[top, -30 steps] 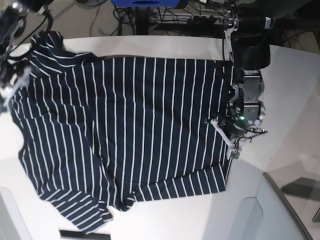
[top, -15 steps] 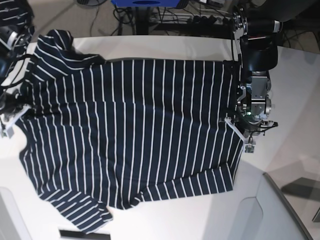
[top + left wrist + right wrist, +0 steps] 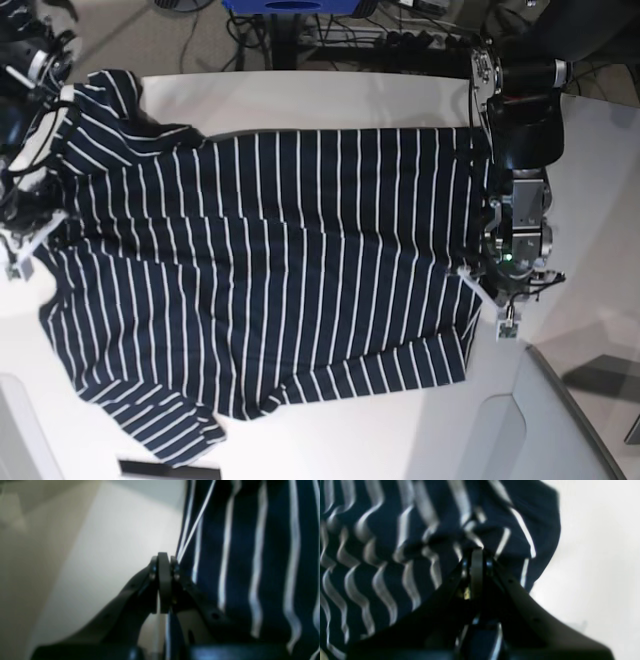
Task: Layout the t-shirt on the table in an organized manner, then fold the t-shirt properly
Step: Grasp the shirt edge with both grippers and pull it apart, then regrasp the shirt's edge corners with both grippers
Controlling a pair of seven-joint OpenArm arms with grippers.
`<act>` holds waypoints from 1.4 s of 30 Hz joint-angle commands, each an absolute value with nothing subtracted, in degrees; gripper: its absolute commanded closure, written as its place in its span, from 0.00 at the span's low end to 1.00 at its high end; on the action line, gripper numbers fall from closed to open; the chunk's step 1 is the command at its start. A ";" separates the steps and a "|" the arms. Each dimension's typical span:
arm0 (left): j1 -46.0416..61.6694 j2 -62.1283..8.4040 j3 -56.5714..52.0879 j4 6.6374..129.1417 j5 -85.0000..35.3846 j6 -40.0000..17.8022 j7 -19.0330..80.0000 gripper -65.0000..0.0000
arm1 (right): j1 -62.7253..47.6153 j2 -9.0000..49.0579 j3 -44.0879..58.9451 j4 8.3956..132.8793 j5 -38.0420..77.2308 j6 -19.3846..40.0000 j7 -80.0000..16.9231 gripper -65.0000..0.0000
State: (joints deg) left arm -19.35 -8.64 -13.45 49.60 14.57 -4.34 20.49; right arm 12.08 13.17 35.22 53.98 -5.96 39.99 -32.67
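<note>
The t-shirt (image 3: 270, 270), dark navy with thin white stripes, lies spread across the white table (image 3: 330, 92), its sleeves at the left. My left gripper (image 3: 478, 290) is shut on the shirt's right edge; in the left wrist view the jaws (image 3: 163, 563) meet and the striped cloth (image 3: 250, 555) hangs taut from them. My right gripper (image 3: 20, 255) is at the shirt's left edge. In the right wrist view it (image 3: 476, 555) is shut on a bunched fold of t-shirt (image 3: 395, 542), with bare table (image 3: 600, 555) beside it.
Cables and a blue object (image 3: 290, 6) lie beyond the table's far edge. A grey-white panel (image 3: 560, 420) stands at the lower right and a black strip (image 3: 170, 468) at the near edge. Bare tabletop (image 3: 112, 542) shows right of the left gripper.
The right gripper has shut on the shirt's left edge. The left gripper has moved right with the hem, and the shirt now lies wider and flatter, with fewer folds.
</note>
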 commanded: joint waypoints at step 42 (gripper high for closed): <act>21.14 -7.69 -32.57 82.95 -37.76 -23.52 39.43 0.21 | -10.42 4.44 51.82 84.70 12.97 40.00 -46.90 0.19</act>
State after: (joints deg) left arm 20.84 -6.92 -32.14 82.24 -36.97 -23.00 40.14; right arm -10.72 3.44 51.64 83.88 12.25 39.94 -47.86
